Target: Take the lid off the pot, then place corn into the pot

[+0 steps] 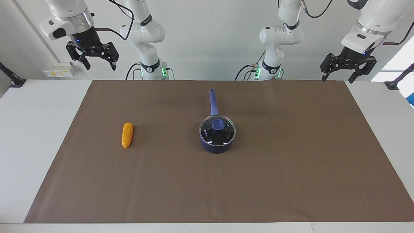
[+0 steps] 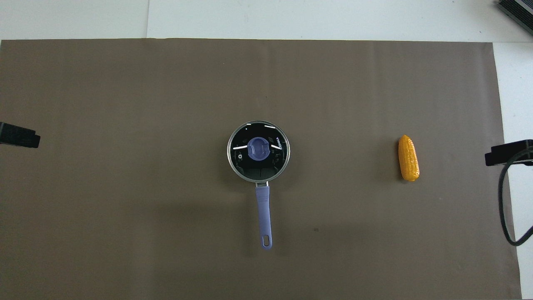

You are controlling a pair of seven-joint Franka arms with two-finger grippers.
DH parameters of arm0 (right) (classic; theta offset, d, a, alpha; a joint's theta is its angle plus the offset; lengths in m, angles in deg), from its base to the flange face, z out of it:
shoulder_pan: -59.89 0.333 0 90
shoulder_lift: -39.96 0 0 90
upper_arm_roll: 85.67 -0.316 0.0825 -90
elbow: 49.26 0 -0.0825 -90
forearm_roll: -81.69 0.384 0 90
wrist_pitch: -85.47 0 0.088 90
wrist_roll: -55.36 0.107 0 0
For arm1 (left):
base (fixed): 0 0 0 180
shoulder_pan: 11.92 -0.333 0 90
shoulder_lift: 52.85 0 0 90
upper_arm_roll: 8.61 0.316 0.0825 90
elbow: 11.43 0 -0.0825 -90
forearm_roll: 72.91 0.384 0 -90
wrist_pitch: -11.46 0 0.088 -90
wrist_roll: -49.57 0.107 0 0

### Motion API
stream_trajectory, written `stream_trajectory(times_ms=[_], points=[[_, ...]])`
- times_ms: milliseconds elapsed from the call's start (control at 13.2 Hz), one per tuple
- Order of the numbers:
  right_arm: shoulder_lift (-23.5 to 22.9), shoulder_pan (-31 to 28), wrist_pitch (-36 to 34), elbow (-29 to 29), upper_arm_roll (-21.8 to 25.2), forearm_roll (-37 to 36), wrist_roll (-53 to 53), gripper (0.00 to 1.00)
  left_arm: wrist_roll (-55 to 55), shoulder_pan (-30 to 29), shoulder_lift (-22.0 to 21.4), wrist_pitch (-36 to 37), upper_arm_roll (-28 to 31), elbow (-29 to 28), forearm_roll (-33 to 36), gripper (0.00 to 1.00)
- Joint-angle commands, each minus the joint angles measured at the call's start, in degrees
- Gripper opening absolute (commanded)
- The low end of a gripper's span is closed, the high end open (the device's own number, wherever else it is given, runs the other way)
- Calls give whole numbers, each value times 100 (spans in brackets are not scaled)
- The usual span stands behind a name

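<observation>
The round clear glass lid with a blue knob (image 1: 217, 124) sits on the small navy saucepan (image 1: 216, 145) mid-table; rigid, probably fragile, best pinched by the knob. The stiff yellow-orange corn cob (image 1: 127, 135) lies toward the right arm's end. The left gripper (image 1: 348, 68) and right gripper (image 1: 92, 55) hang spread and empty above the table's left and right ends.

lid (image 2: 258, 152) | white print near rim | reads "KONKA"
</observation>
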Motion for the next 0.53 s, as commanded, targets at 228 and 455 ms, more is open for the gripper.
stream_trajectory(times_ms=[228,455], points=[[26,-43,78,-3,-51,74,-141,100,-16,-79,-193,-107,-52,-253,64,100],[26,-43,78,-3,-51,74,-141,100,-16,-62,-193,-107,-61,-262,56,100]])
